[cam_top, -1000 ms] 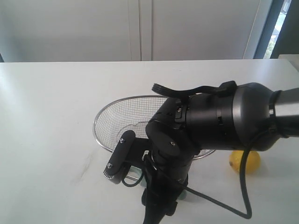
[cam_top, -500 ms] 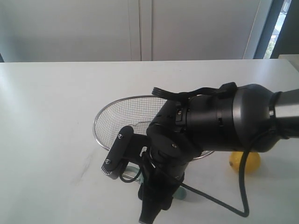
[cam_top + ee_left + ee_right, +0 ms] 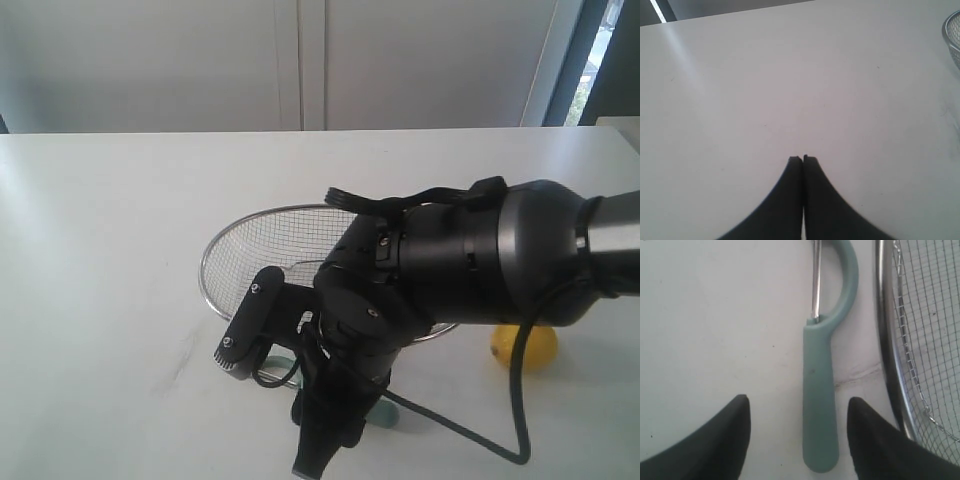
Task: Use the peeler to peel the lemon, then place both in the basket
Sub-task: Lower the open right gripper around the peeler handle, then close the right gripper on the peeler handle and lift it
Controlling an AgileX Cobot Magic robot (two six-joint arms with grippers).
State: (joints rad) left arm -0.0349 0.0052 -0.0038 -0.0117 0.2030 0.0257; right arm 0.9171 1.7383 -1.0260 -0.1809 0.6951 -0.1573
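The pale teal peeler (image 3: 819,405) lies flat on the white table beside the rim of the wire mesh basket (image 3: 887,340), its thin metal blade pointing away from the wrist camera. My right gripper (image 3: 797,400) is open, with one finger on each side of the handle's end and a gap on both sides. In the exterior view the right arm hides most of the peeler (image 3: 384,414) and part of the basket (image 3: 225,262). The yellow lemon (image 3: 527,346) rests on the table to the right of the basket. My left gripper (image 3: 803,158) is shut on nothing over bare table.
The right arm's black cable (image 3: 470,438) loops over the table near the front edge. A piece of the basket rim (image 3: 951,35) shows at the edge of the left wrist view. White cabinet doors (image 3: 300,60) stand behind the table.
My right arm has shifted slightly left, its gripper still at the same height. The lemon and basket have not moved.
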